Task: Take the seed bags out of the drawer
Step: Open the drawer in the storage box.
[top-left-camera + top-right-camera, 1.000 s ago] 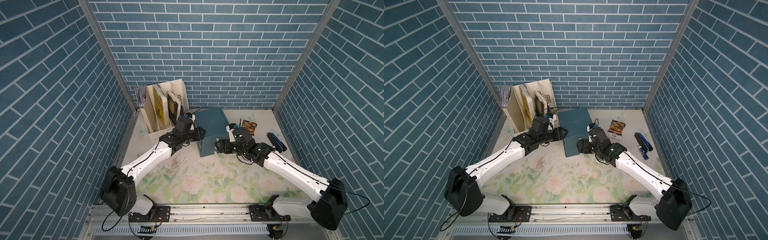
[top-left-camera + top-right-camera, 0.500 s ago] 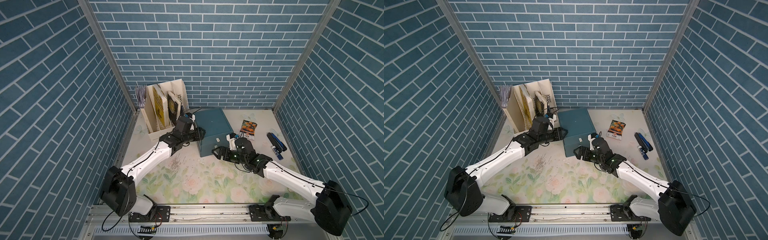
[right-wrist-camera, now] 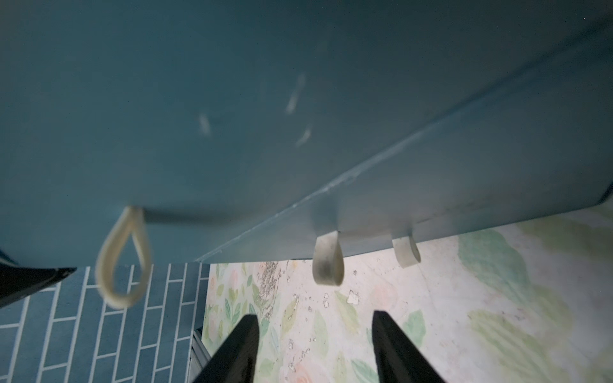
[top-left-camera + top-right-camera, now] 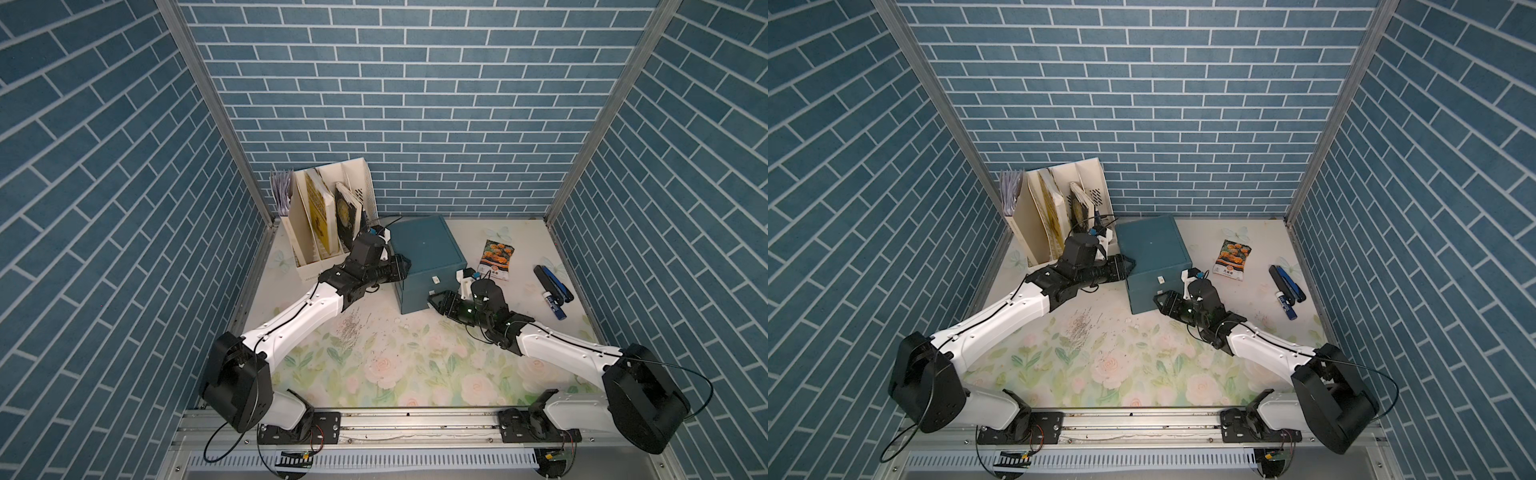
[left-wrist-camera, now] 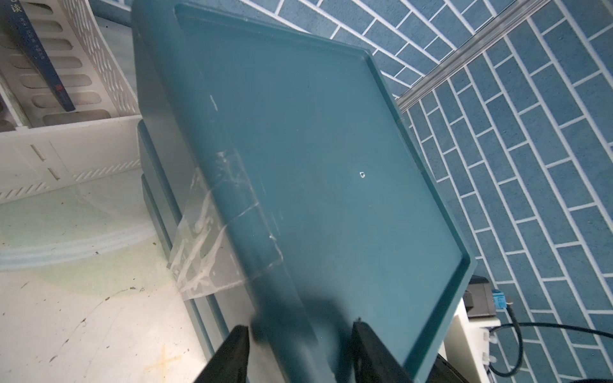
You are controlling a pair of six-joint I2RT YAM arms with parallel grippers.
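Observation:
The teal drawer cabinet [image 4: 428, 249] stands at the back middle of the table with its drawers pushed in. One seed bag with orange marigolds [image 4: 496, 259] lies flat on the mat to the cabinet's right; no other seed bag shows. My left gripper [image 4: 405, 266] is shut on the cabinet's left top edge, and that edge sits between its jaws in the left wrist view [image 5: 300, 326]. My right gripper [image 4: 436, 301] hovers low at the cabinet's front right corner, open and empty. In the right wrist view [image 3: 315, 320] it faces white loop pulls [image 3: 328, 262] on the drawer fronts.
A cream file organiser [image 4: 328, 220] with upright books stands left of the cabinet, close to my left arm. A dark stapler and a blue pen [image 4: 552, 286] lie at the far right. Loose seeds [image 4: 353, 328] are scattered on the floral mat in front.
My right arm has drawn back toward the front of the table and its gripper now sits lower at the cabinet's front. Its jaws have narrowed. The left arm has not moved.

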